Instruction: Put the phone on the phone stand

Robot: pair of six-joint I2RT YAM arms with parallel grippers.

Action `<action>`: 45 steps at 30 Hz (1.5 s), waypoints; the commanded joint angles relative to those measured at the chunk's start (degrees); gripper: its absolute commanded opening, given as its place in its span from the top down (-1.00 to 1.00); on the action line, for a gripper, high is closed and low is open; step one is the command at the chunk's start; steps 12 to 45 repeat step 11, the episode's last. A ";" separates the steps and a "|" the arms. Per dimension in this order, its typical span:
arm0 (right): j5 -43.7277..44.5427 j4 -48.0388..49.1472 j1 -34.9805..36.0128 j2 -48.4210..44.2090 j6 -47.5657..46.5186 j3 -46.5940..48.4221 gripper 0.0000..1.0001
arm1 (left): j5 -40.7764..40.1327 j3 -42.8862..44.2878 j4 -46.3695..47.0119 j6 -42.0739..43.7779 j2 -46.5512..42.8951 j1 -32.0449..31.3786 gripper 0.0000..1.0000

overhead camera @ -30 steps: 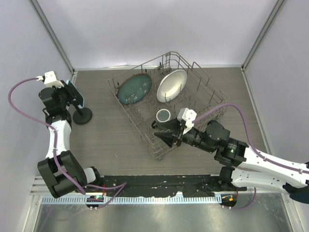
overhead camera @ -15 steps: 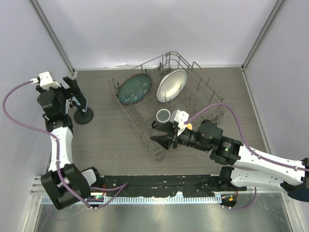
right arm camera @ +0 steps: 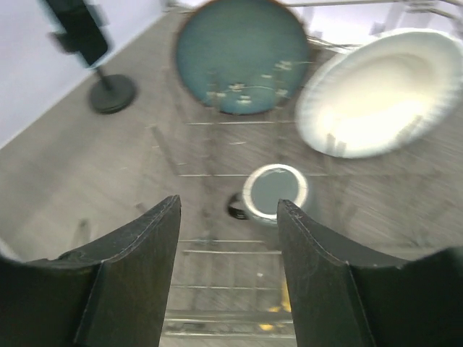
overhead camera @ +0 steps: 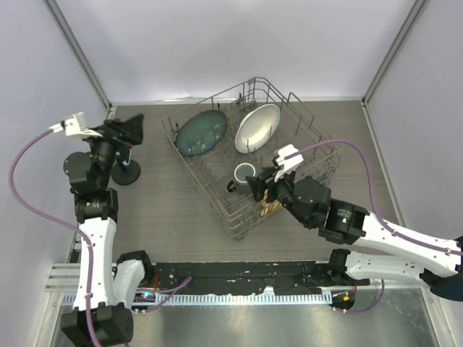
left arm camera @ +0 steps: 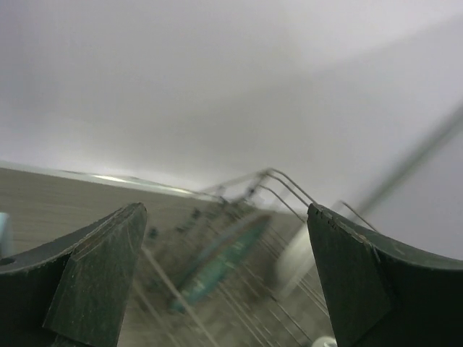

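The phone [right arm camera: 76, 25] shows as a dark blurred slab on top of the phone stand [right arm camera: 112, 94] at the upper left of the right wrist view. In the top view only the stand's round black base [overhead camera: 124, 173] and the phone's lower edge show; my left gripper [overhead camera: 132, 130] hangs above them and hides the rest of the phone. That gripper [left arm camera: 224, 217] is open wide, with nothing between its fingers, and faces the rack. A light blue sliver sits at the left edge of its view. My right gripper [overhead camera: 259, 189] [right arm camera: 228, 206] is open and empty over the rack's near side.
A wire dish rack [overhead camera: 239, 217] fills the table's middle, holding a teal plate [overhead camera: 201, 134], a white plate [overhead camera: 257, 128] and a mug [overhead camera: 244, 173] just beyond my right fingers. Walls close in on the left, right and back.
My left gripper opened, let go of the phone and rose up and to the right of the stand. The right arm swung over the rack and its jaws widened.
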 commanded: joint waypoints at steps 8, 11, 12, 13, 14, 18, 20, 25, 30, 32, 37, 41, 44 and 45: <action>33.49 -24.57 -0.06 -12.03 5.20 13.82 -0.35 | 15.51 11.35 -8.04 -4.58 -4.59 -23.39 -0.92; 35.87 -27.13 -0.06 -16.43 3.97 19.09 -0.43 | 19.19 16.09 -8.12 -5.37 -5.12 -24.28 -0.93; 35.87 -27.13 -0.06 -16.43 3.97 19.09 -0.43 | 19.19 16.09 -8.12 -5.37 -5.12 -24.28 -0.93; 35.87 -27.13 -0.06 -16.43 3.97 19.09 -0.43 | 19.19 16.09 -8.12 -5.37 -5.12 -24.28 -0.93; 35.87 -27.13 -0.06 -16.43 3.97 19.09 -0.43 | 19.19 16.09 -8.12 -5.37 -5.12 -24.28 -0.93; 35.87 -27.13 -0.06 -16.43 3.97 19.09 -0.43 | 19.19 16.09 -8.12 -5.37 -5.12 -24.28 -0.93; 35.87 -27.13 -0.06 -16.43 3.97 19.09 -0.43 | 19.19 16.09 -8.12 -5.37 -5.12 -24.28 -0.93; 35.87 -27.13 -0.06 -16.43 3.97 19.09 -0.43 | 19.19 16.09 -8.12 -5.37 -5.12 -24.28 -0.93; 35.87 -27.13 -0.06 -16.43 3.97 19.09 -0.43 | 19.19 16.09 -8.12 -5.37 -5.12 -24.28 -0.93; 35.87 -27.13 -0.06 -16.43 3.97 19.09 -0.43 | 19.19 16.09 -8.12 -5.37 -5.12 -24.28 -0.93; 35.87 -27.13 -0.06 -16.43 3.97 19.09 -0.43 | 19.19 16.09 -8.12 -5.37 -5.12 -24.28 -0.93; 35.87 -27.13 -0.06 -16.43 3.97 19.09 -0.43 | 19.19 16.09 -8.12 -5.37 -5.12 -24.28 -0.93; 35.87 -27.13 -0.06 -16.43 3.97 19.09 -0.43 | 19.19 16.09 -8.12 -5.37 -5.12 -24.28 -0.93; 35.87 -27.13 -0.06 -16.43 3.97 19.09 -0.43 | 19.19 16.09 -8.12 -5.37 -5.12 -24.28 -0.93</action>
